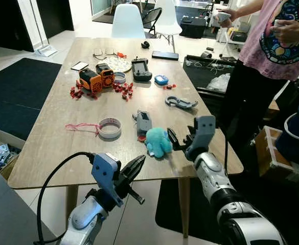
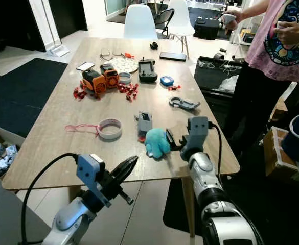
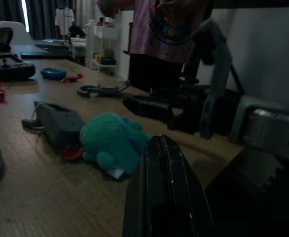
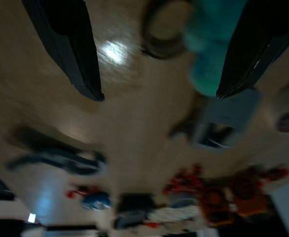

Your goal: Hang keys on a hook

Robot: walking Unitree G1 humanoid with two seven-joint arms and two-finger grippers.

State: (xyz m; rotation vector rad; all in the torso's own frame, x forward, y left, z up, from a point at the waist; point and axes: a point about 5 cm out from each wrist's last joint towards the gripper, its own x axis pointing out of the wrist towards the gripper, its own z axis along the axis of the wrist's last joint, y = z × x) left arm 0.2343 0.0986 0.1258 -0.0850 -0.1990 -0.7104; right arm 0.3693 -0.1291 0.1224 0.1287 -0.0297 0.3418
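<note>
A teal plush keychain (image 1: pixel 157 142) lies on the wooden table (image 1: pixel 52 148) near its front edge, joined to a grey key fob (image 1: pixel 143 122). A grey carabiner hook (image 1: pixel 180 103) rests further back to the right. My right gripper (image 1: pixel 179 139) hovers low over the table just right of the plush, open, with nothing between its fingers (image 4: pixel 75 54). The right wrist view is blurred and shows the plush (image 4: pixel 208 64) by one fingertip. My left gripper (image 1: pixel 139 162) is shut and empty, in front of the table's edge, pointing toward the plush (image 3: pixel 112 140).
A tape roll (image 1: pixel 109 127) with pink string lies left of the fob. Orange toy robots (image 1: pixel 95 76), red pieces and a game controller (image 1: pixel 141 70) sit mid-table. A person (image 1: pixel 272 46) stands at the table's right side. A white chair (image 1: pixel 128 20) is behind.
</note>
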